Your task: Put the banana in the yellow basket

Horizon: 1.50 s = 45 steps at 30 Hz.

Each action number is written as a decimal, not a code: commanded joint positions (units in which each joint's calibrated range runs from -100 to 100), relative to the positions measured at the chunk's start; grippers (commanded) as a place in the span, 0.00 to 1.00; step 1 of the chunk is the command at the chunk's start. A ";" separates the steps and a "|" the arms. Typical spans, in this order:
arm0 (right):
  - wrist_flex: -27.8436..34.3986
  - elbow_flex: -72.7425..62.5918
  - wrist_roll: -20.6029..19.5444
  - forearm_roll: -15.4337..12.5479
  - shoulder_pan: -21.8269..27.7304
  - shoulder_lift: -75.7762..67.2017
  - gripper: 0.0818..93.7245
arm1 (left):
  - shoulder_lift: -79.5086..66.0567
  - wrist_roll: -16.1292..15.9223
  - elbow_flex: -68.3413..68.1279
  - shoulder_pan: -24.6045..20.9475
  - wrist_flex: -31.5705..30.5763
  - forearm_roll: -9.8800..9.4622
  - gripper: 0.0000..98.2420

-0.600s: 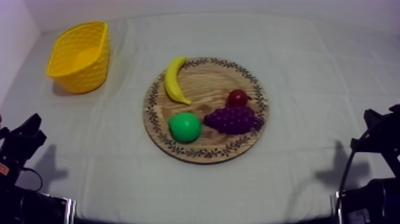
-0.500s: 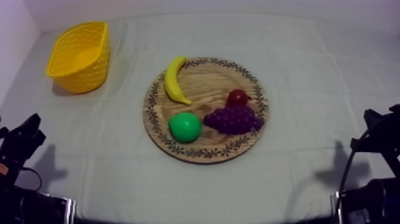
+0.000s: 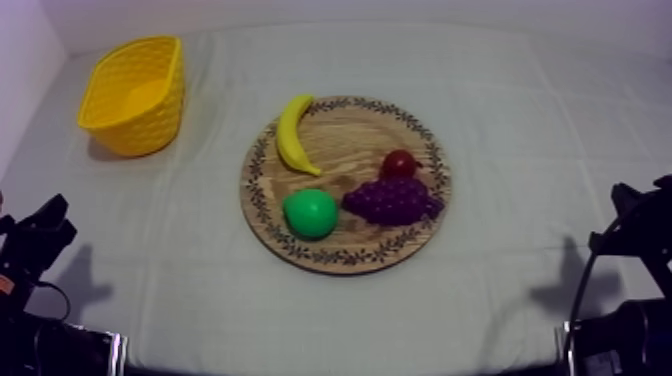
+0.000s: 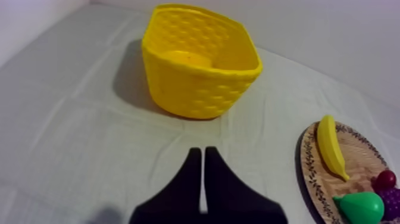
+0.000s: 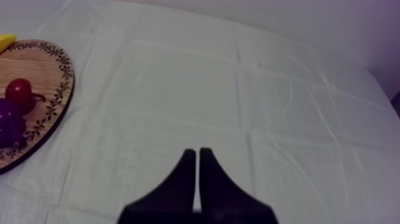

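Creased cloth [image 3: 560,150] bears latticed basket [image 3: 140,135] and round board [image 3: 350,140] with curved banana [image 3: 291,135].

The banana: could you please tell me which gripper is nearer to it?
Left. The left gripper sits on the banana's side of the board; the right gripper beyond its opposite rim.

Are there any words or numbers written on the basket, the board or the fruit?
No words, numbers or signs to read anywhere.
The wooden board has only a leafy pattern round its rim, not letters.
The yellow basket and the banana are plain.
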<state>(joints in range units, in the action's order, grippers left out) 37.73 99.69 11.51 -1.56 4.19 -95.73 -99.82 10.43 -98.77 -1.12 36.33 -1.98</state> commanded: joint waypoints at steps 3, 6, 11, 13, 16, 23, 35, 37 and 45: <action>0.01 -0.03 0.00 -0.02 0.02 -0.02 0.00 | -0.01 1.33 0.00 -0.05 -0.03 0.00 0.00; 0.01 -0.03 0.00 -0.02 0.02 -0.02 0.00 | 0.16 3.63 -0.03 -0.52 -0.17 -0.02 0.01; 0.01 -0.03 -0.01 -0.02 0.02 -0.02 0.00 | 2.92 1.29 -0.52 0.24 -4.19 -0.14 0.01; 0.01 -0.03 -0.01 -0.02 0.02 -0.02 0.00 | 5.47 0.60 0.61 0.52 -6.12 -0.19 0.01; 0.01 -0.03 -0.01 -0.02 0.02 -0.02 0.00 | 11.04 0.22 5.00 1.01 -7.78 -0.27 0.01; 0.01 -0.03 -0.01 -0.02 0.02 -0.02 0.00 | 24.74 6.38 21.51 5.37 -5.57 -5.15 0.02; 0.01 -0.03 0.01 -0.02 0.02 -0.02 0.00 | 48.51 8.45 51.09 12.05 5.60 -4.97 0.02; 0.01 -0.03 0.00 -0.02 0.02 -0.02 0.00 | 52.13 8.97 54.65 13.20 6.73 -4.61 0.02; 0.01 -0.03 -0.01 -0.02 0.02 -0.02 0.00 | 65.79 10.88 67.20 18.39 9.72 -4.39 0.03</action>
<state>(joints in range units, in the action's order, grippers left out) 37.73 99.69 11.51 -1.61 4.19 -95.73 -38.30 21.09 -35.52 16.30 45.26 -6.32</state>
